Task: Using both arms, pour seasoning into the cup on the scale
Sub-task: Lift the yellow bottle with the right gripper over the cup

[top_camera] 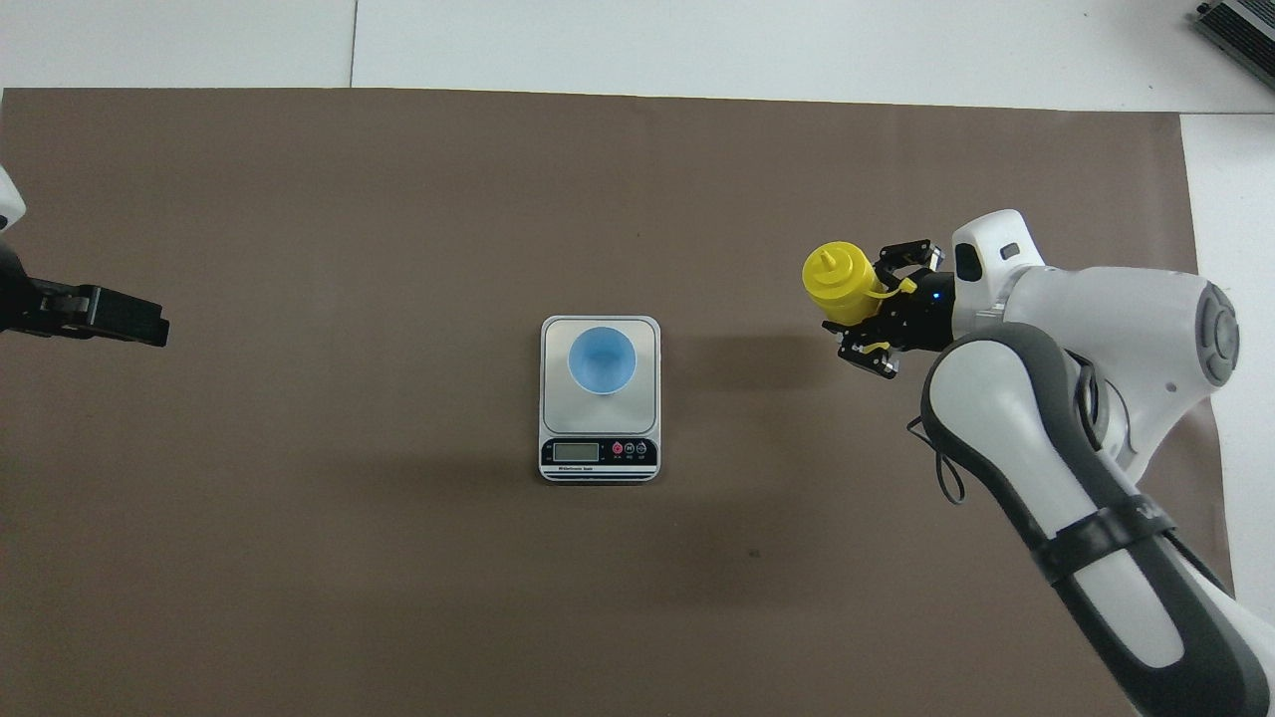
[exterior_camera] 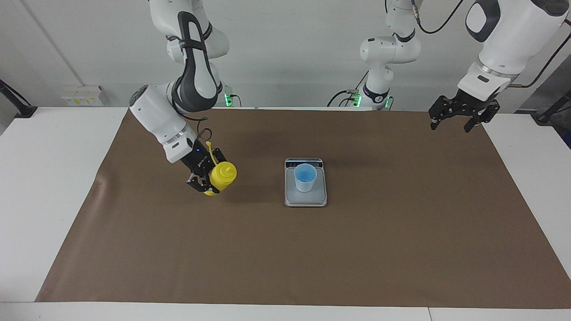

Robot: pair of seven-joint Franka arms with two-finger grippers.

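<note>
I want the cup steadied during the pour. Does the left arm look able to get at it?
Probably yes: the left tool hangs open over the mat's edge, and only bare mat lies between it and the cup on the scale.

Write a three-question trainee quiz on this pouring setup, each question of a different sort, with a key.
1. True or false: the cup stands on the scale.
2. Which gripper holds the yellow bottle? A) left B) right C) neither
3. Fill in: the left gripper waits, open, over the mat's ____ nearest the left arm's base.

Key
1. True.
2. B: the right gripper is shut on it, above the mat, beside the scale toward the right arm's end.
3. Edge.
</note>
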